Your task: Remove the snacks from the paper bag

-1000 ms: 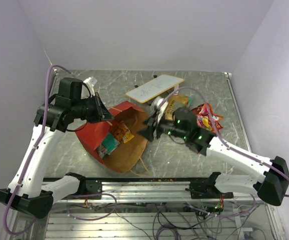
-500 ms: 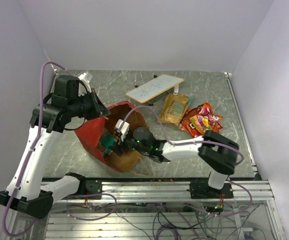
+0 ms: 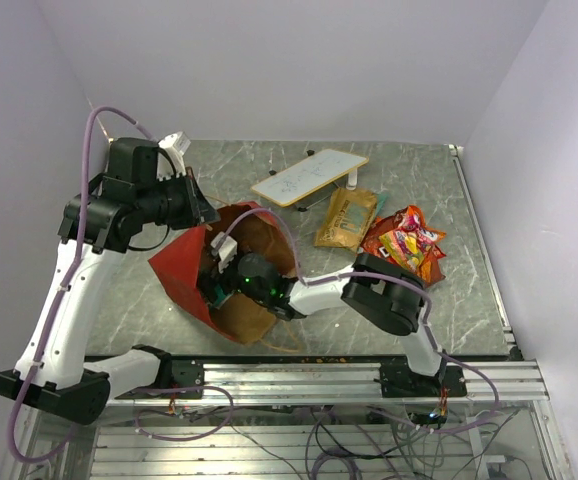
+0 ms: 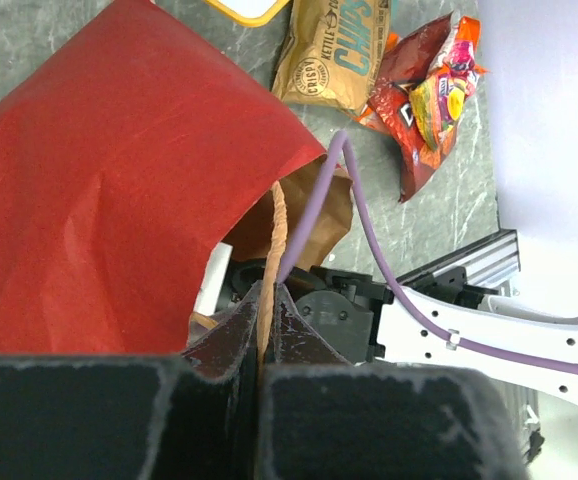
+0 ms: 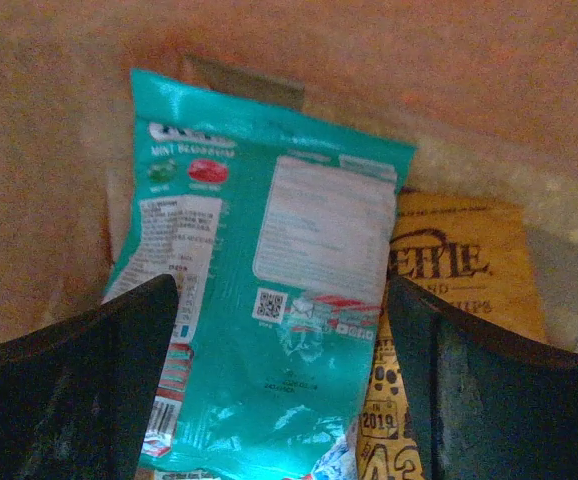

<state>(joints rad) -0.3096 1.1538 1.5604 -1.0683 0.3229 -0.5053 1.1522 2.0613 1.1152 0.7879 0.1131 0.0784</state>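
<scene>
The left gripper (image 4: 267,300) is clamped hard on the twisted handle of the paper bag (image 3: 184,265), lifting the mouth so it gapes towards the right arm. The right gripper (image 5: 281,300) is deep inside, jaws spread wide and holding nothing. The teal packet (image 5: 269,200) lies flat on the bag's kraft floor right between its fingers, and a gold-brown chip packet (image 5: 459,300) is tucked partly under its right edge.

Out on the table (image 3: 469,300), a kettle chips bag (image 3: 347,218) and a red Doritos bag (image 3: 404,243) with a candy pack on it lie beside the white board (image 3: 309,177), so the job looks partly done.

Now for the pick. The foil is slick and crinkly, so the fingers should come down either side of the teal packet and close on it alone, well away from the chip packet below and the paper wall. Then it needs a straight pull back along the bag's mouth. A snag on the rim could tug the bag out of the left claw's pinch.
</scene>
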